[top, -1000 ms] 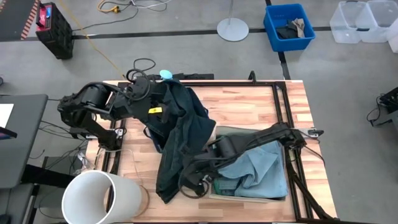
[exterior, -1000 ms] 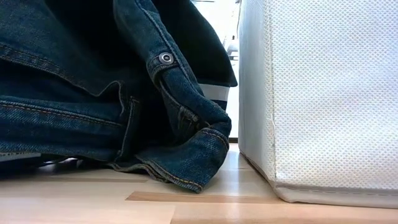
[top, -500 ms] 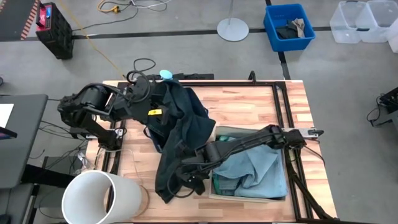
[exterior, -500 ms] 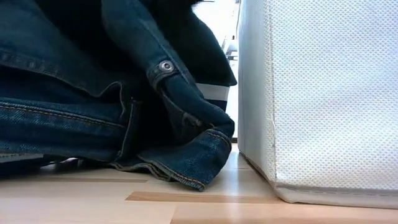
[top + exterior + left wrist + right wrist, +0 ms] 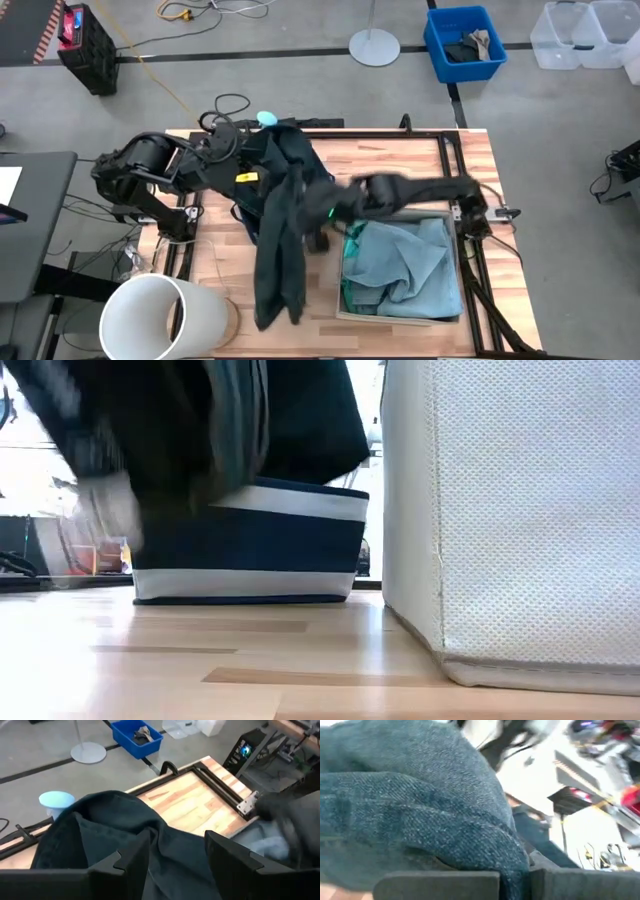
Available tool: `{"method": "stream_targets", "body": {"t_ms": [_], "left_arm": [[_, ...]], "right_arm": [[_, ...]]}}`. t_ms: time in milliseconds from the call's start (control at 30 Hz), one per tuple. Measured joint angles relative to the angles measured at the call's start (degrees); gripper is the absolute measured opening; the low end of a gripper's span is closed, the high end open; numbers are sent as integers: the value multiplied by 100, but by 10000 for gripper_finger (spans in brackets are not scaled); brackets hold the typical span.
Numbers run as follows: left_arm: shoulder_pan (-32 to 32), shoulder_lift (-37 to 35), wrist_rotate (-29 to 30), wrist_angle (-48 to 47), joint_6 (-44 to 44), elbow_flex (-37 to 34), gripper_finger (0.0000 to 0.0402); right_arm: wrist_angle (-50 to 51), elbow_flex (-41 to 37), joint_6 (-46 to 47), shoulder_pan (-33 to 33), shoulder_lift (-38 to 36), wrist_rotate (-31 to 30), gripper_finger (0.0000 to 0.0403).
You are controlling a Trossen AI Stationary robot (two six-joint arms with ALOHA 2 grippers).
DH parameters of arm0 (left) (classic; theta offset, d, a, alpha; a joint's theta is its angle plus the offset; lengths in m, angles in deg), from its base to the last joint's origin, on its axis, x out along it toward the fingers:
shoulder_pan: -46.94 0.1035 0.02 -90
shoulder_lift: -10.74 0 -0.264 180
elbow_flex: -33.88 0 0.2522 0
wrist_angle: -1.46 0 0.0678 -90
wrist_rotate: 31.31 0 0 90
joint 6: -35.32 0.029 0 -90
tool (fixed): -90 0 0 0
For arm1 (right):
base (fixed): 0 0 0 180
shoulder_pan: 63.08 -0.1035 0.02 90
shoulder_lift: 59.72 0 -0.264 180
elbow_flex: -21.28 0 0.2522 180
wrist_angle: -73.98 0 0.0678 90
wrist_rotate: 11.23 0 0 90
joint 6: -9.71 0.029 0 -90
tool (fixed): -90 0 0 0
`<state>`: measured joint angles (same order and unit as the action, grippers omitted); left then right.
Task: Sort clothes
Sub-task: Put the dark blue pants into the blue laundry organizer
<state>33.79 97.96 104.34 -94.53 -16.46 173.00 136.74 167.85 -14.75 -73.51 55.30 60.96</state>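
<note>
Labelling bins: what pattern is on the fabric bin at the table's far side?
Dark navy with white bands, clearest in the low view: fabric bin.

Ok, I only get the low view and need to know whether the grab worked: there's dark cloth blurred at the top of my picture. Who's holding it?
Observer: The right gripper, reaching in from the table's right side, is shut on the dark navy jeans.
Operator: Is the left arm in on it?
Observer: No. The left gripper is open near the table's left side, with the upper end of the jeans heaped just in front of it.
Operator: Anything sorted yet?
Observer: The pale blue denim jeans lie in a shallow tray on the table's right half.
</note>
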Motion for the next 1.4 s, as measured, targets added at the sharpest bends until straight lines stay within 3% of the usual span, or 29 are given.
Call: {"method": "stream_targets", "body": {"t_ms": [100, 300, 500, 967, 1300, 1400], "left_arm": [[-25, -62, 120, 107, 29, 0, 183], [-72, -242, 427, 499, 299, 0, 183], [-72, -379, 542, 857, 558, 0, 183], [-72, -404, 566, 961, 705, 0, 183], [-72, -404, 568, 966, 722, 2, 183], [-72, -404, 567, 968, 714, 2, 183]], "right_arm": [[-200, 5, 303, 360, -278, -281, 16], [-264, 10, 561, 999, -451, -1491, 16], [99, 11, 640, 1328, -70, -1550, 16], [109, 11, -142, 751, 1635, -1109, 19], [194, 31, 476, 732, 2390, 74, 20], [301, 31, 605, 755, 2460, 188, 23]]}}
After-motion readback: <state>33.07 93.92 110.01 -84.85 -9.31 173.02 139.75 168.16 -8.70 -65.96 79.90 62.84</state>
